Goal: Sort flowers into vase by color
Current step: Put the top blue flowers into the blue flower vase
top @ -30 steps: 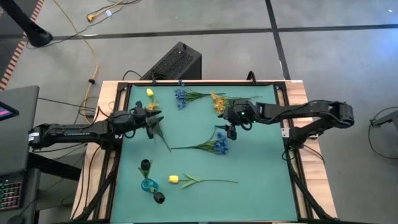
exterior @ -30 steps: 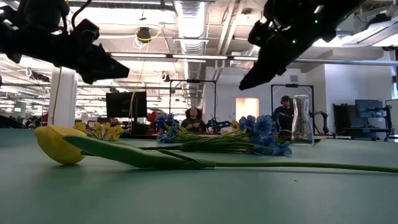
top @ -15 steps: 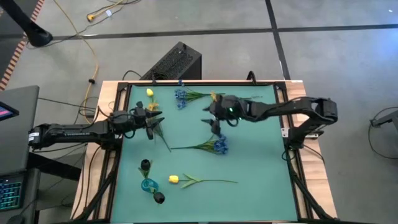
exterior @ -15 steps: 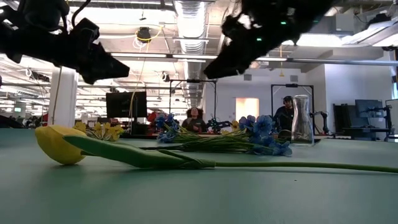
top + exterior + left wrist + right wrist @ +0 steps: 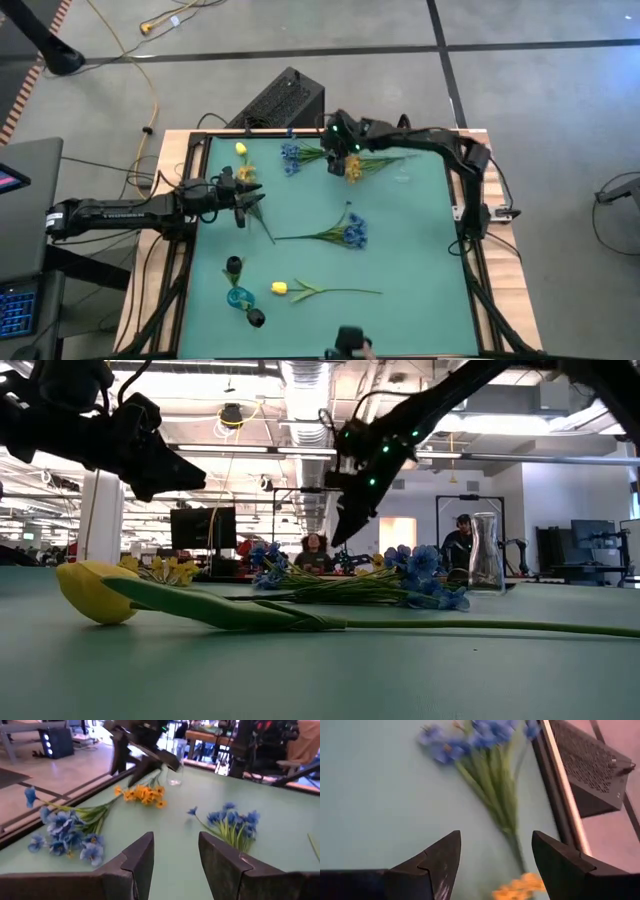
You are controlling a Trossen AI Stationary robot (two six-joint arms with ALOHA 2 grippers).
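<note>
Flowers lie flat on the green mat. A blue bunch (image 5: 292, 157) lies by the far edge, stems toward a yellow-orange cluster (image 5: 352, 167). Another blue bunch (image 5: 350, 233) lies mid-table and a yellow tulip (image 5: 281, 288) near the front. A yellow bud (image 5: 241, 149) is at far left, and a dark stem (image 5: 265, 225) lies beside the left gripper. My right gripper (image 5: 338, 150) hovers open above the far blue bunch's stems (image 5: 495, 785). My left gripper (image 5: 250, 197) hovers open at the mat's left side, facing the flowers (image 5: 175, 855). A clear glass vase (image 5: 485, 555) stands upright on the right.
Two small dark objects (image 5: 233, 265) (image 5: 255, 318) and a teal one (image 5: 237, 297) sit at the near left of the mat. A black box (image 5: 590, 770) stands on the floor beyond the far edge. A raised frame (image 5: 460, 215) borders the mat. People show in the room behind.
My right gripper has swung from above the mid-table blue bunch toward the far edge and to the left, ending over the far blue bunch's stems beside the yellow-orange cluster; its arm now reaches along the far edge. It stays open. No flower has moved.
</note>
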